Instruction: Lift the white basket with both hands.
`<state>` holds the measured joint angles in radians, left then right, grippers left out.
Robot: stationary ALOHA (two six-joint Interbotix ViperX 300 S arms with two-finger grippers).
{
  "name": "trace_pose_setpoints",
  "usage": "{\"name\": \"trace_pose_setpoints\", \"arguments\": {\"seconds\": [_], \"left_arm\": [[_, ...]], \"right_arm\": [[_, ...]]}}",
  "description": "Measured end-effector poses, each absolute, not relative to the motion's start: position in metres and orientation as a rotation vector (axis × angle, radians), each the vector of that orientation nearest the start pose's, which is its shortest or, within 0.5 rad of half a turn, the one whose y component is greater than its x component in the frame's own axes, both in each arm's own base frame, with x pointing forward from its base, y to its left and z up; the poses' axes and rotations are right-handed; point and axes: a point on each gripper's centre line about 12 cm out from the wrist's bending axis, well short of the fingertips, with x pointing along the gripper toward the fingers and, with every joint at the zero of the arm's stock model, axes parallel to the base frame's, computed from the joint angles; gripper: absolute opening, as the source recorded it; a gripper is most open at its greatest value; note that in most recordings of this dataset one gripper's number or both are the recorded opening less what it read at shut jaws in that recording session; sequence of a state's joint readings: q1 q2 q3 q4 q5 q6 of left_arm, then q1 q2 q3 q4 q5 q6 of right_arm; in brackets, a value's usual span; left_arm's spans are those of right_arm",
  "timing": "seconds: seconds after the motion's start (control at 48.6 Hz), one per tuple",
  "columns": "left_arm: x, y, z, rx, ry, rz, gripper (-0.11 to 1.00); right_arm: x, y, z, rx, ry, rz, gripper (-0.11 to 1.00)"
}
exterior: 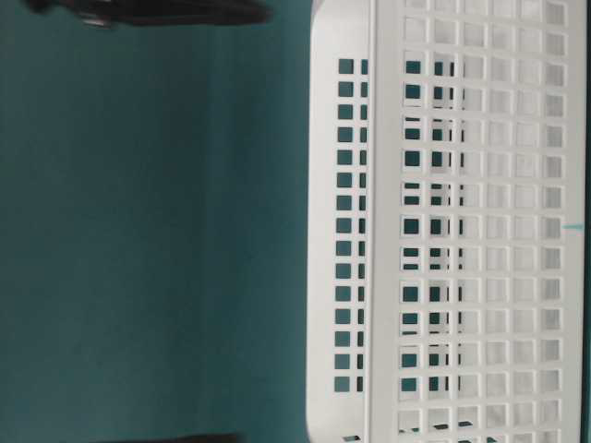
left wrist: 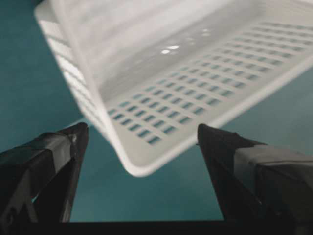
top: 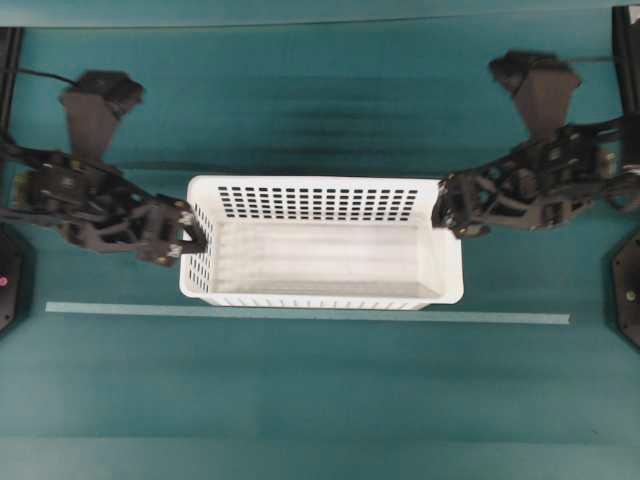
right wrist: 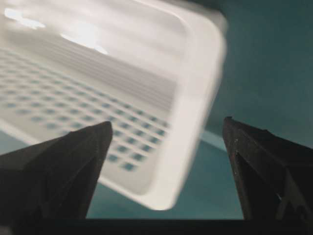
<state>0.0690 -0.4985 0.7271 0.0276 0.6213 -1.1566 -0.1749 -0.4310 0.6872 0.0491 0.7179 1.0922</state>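
Observation:
The white basket [top: 300, 183] stands in the middle of the teal table, long side across the overhead view. My left gripper [top: 195, 238] is at its left end wall, my right gripper [top: 443, 215] at its right end rim. In the left wrist view the left gripper [left wrist: 143, 128] is open and the basket's corner [left wrist: 146, 161] lies between the fingers, untouched. In the right wrist view the right gripper [right wrist: 167, 122] is open and straddles the basket's rim [right wrist: 195, 98] without gripping it. The table-level view shows the basket's perforated wall [exterior: 443, 231].
A thin pale tape strip [top: 300, 315] runs across the table just in front of the basket. Black fixtures stand at the table's left and right edges [top: 625, 290]. Dark arm parts show at the top edge of the table-level view [exterior: 166, 11].

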Motion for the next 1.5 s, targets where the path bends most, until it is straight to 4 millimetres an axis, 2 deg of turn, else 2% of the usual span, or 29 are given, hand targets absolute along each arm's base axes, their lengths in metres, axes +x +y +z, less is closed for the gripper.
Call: {"name": "trace_pose_setpoints", "arguments": {"seconds": [0.226, 0.37, 0.596, 0.802, 0.987, 1.151, 1.501], "left_arm": [[0.257, 0.017, 0.301, -0.946, 0.61, 0.406, 0.92], [0.244, 0.015, 0.319, -0.842, 0.554, 0.33, 0.92], [0.228, 0.011, 0.353, -0.618, 0.381, 0.179, 0.92], [0.217, 0.006, 0.373, -0.453, 0.262, 0.095, 0.92], [0.205, 0.003, 0.383, -0.373, 0.212, 0.059, 0.92], [0.192, 0.001, 0.394, -0.304, 0.163, 0.034, 0.92], [0.172, 0.0, 0.4, -0.222, 0.105, 0.018, 0.92]], "right_arm": [[0.281, -0.045, 0.286, 1.02, 0.626, -0.51, 0.96], [0.278, -0.04, 0.31, 0.892, 0.514, -0.389, 0.96], [0.267, -0.034, 0.331, 0.683, 0.38, -0.26, 0.96], [0.25, -0.029, 0.365, 0.462, 0.16, -0.151, 0.96], [0.23, -0.019, 0.387, 0.27, 0.038, -0.088, 0.95], [0.215, -0.012, 0.392, 0.181, 0.017, -0.055, 0.95], [0.194, -0.008, 0.387, 0.175, 0.006, -0.04, 0.95]]}}
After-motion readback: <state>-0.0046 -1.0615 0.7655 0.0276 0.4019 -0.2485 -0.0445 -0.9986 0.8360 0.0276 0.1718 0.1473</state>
